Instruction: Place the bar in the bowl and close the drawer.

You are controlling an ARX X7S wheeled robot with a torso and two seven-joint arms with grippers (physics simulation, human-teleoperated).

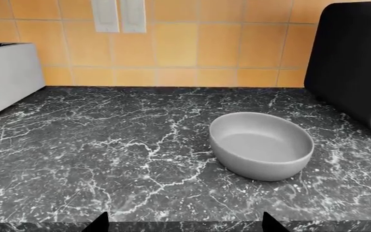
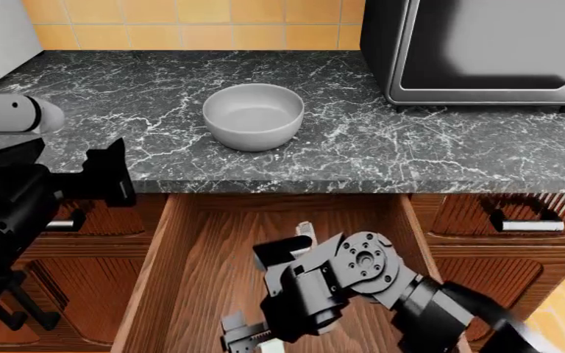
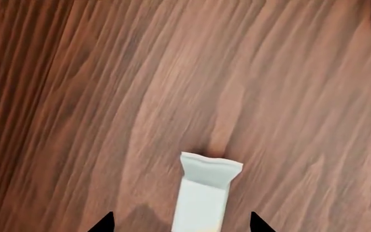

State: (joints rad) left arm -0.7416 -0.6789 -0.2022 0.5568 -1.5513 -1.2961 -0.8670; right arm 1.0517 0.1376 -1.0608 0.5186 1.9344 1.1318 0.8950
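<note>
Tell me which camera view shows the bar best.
The right wrist view: the bar lies in plain sight on the wooden drawer floor, between the right hand's fingertips, though its near end is cut off. In the head view the right arm covers it. The left wrist view shows only the bowl.

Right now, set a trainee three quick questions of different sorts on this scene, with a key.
1. True or false: the bar already lies in the bowl.
2. Where does the right pincer hang? A) over the counter B) inside the open drawer C) at the oven
3. Fill in: the bowl holds ____.

Key:
1. False. The bar lies on the drawer floor, between the right pincer's tips.
2. B.
3. Nothing. Its inside shows bare in the left wrist view.
</note>
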